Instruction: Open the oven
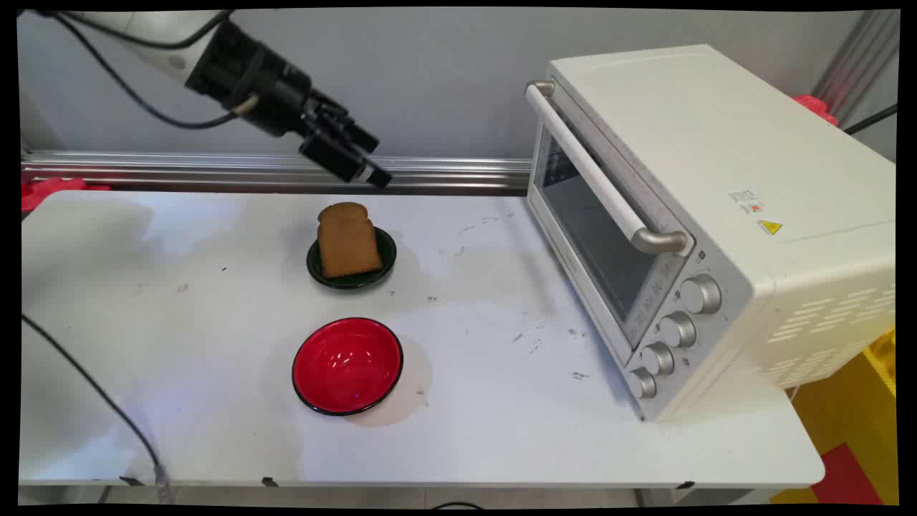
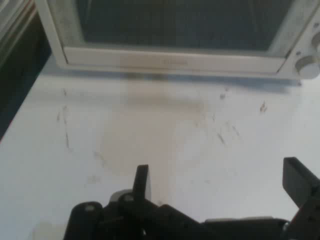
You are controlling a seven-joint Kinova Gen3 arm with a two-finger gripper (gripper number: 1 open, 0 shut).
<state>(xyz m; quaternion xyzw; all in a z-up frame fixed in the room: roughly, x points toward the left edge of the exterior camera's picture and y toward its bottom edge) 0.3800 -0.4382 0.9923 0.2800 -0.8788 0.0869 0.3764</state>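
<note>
White tabletop (image 1: 215, 301), scuffed with small dark marks and a faint brownish stain, runs back to a grey wall with a silver rail (image 1: 444, 174) along its foot. Two dishes stand on the table's middle-left. The farther one is a small dark green plate (image 1: 316, 270), and a slice of brown toast (image 1: 347, 240) lies on it, its rounded crust end pointing toward the wall and its body covering most of the plate; the slice is evenly browned and overhangs the rim at the far side. Nearer the camera, well apart from the plate, sits a glossy red bowl (image 1: 347, 365) with a black rim, and nothing shows inside it. On the right a cream toaster oven (image 1: 716, 179) stands at an angle, its glass door shut, a long white handle with silver ends (image 1: 602, 179) across the door's top and four silver knobs (image 1: 677, 330) in a row down the front's near side. The black gripper (image 1: 358, 154) hangs in the air above and just behind the toast, slanted down toward the right, touching nothing. In the hand view its two fingers (image 2: 141, 181) stand wide apart with bare table between them, and the oven's door and lower frame (image 2: 170, 59) fill the top of that view. A black cable (image 1: 93, 401) trails across the table's near left corner.
</note>
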